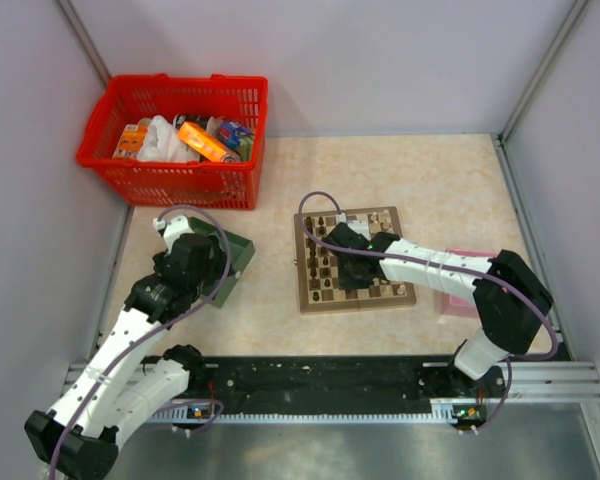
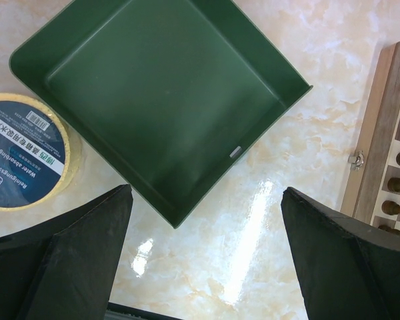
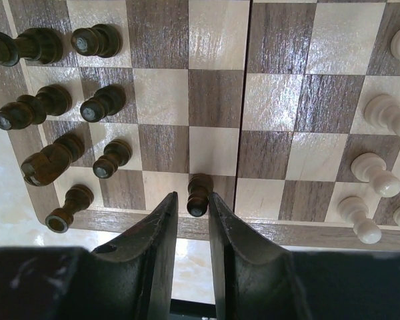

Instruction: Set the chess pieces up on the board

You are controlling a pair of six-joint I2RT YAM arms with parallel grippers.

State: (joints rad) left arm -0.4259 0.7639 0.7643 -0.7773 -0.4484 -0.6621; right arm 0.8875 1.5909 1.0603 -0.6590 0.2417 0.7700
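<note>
Two grippers show, and we find them in very different states. Over the board [image 3: 213,87], the right gripper [image 3: 193,195] holds its fingers near together on either side of a dark pawn [image 3: 199,190]. The pawn stands upright on a square of the edge row nearest the wrist camera, close to the board's middle seam. One finger looks to be against the pawn while a thin gap shows at the other, so we cannot tell whether it is truly pinched.

The other dark pieces [image 3: 103,101] stand in two files at the left of that view, apart from the pawn. The pale pieces [image 3: 373,175] stand at the far right.

The left gripper [image 2: 205,193] hangs spread wide with nothing between its fingers. It is above the table [image 2: 240,220], just beside a corner of the green tray [image 2: 167,100]. A round yellow pack [image 2: 23,153] with a blue label lies by another side of the tray.

From above, we see the board at mid-table, a red basket [image 1: 175,140] in the far left corner, and a pink box [image 1: 450,298] partly hidden under the right arm.
</note>
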